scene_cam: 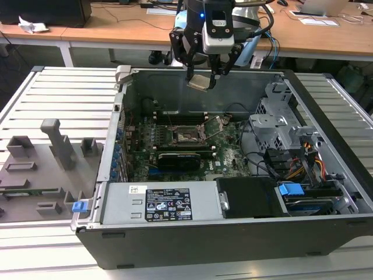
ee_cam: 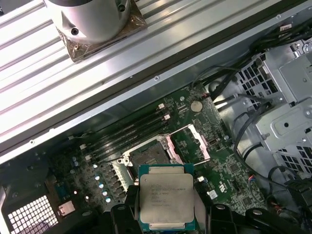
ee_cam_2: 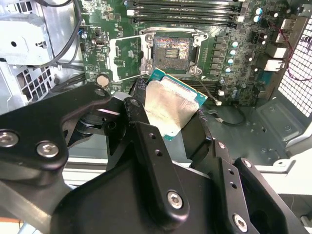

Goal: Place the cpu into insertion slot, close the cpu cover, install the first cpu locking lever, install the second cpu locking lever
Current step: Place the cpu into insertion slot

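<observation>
One chip in the air: your pincer (scene_cam: 204, 76) is clamped on the cpu (ee_cam: 166, 197), high over the open computer case (scene_cam: 175, 245) and well above the insertion slot (ee_cam: 148, 156), its cpu cover (ee_cam: 173, 151) flipped open, so level it and square it to that slot.

— Where's the cpu (scene_cam: 198, 82)?
— In the gripper (scene_cam: 202, 74), above the far wall of the case (scene_cam: 233, 87), twelve o'clock from the insertion slot (scene_cam: 187, 137) in the exterior view.
— Around the slot?
— The cpu cover (ee_cam: 192, 144) stands open just beside it; expansion card (scene_cam: 183, 158) at six o'clock, drive cage (scene_cam: 280, 125) at three
</observation>
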Controlling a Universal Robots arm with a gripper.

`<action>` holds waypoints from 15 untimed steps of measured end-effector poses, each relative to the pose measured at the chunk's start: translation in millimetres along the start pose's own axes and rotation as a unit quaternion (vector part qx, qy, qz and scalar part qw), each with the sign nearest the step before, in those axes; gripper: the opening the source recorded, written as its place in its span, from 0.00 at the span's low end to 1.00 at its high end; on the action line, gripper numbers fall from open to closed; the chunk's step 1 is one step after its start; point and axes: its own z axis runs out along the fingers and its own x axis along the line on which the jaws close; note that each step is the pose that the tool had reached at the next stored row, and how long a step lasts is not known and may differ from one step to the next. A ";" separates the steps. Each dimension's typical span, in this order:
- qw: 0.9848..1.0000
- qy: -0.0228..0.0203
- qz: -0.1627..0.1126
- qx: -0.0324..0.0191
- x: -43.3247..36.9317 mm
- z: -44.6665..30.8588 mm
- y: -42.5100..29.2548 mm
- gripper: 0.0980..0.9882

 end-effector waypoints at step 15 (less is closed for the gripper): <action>0.998 -0.006 0.061 -0.001 0.3 1.3 -0.2 0.49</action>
